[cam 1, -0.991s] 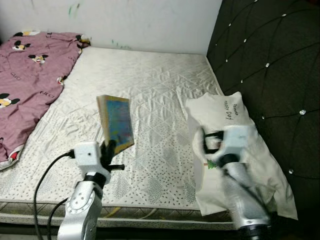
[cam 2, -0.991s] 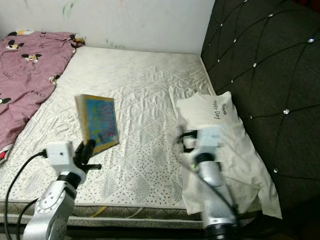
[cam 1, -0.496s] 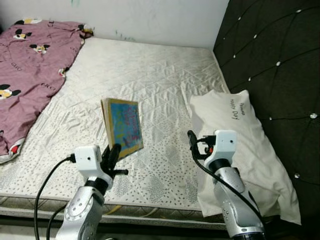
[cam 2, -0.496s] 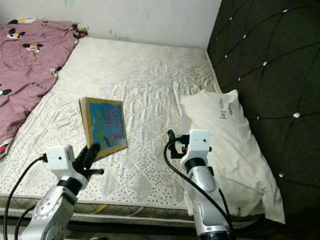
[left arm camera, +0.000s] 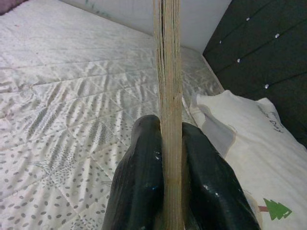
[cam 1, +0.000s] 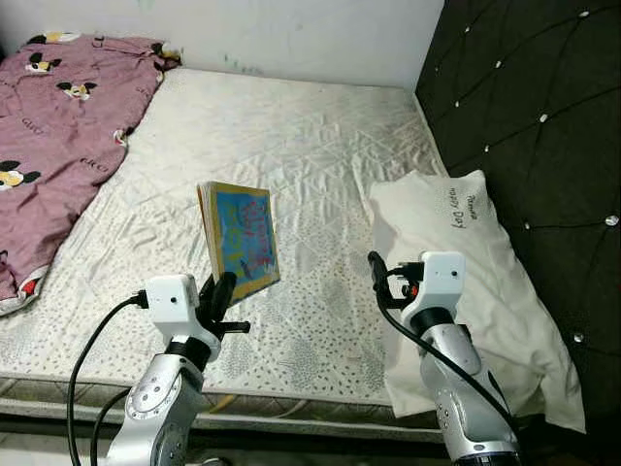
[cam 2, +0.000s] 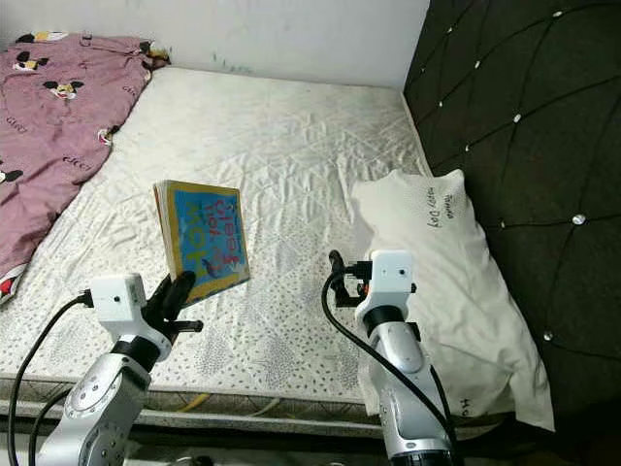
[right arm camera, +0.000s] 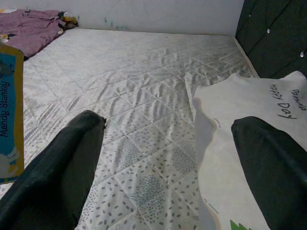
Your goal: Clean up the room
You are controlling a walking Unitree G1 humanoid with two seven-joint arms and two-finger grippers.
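The mattress (cam 1: 320, 165) is showing quilted, matt white cloth with a printed leaf pattern. The book (cam 1: 240, 238) is looking like stiff card — glossy blue cover, raw yellowish page edges. The pillow (cam 1: 466, 262) is wearing smooth, creased cotton. The headboard (cam 1: 529, 116) is showing dark tufted upholstery with shiny studs. The left gripper (left arm camera: 169, 158) is gleaming — 2 glossy black plastic fingers (left arm camera: 139, 177).

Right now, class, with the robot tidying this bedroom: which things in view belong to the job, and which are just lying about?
Part of the job:
- picture book, held upright above the mattress
- left claw, shut on the book's lower edge
- right claw, open near the pillow

Just lying about:
- pillow against the headboard
- pink blanket
- mattress
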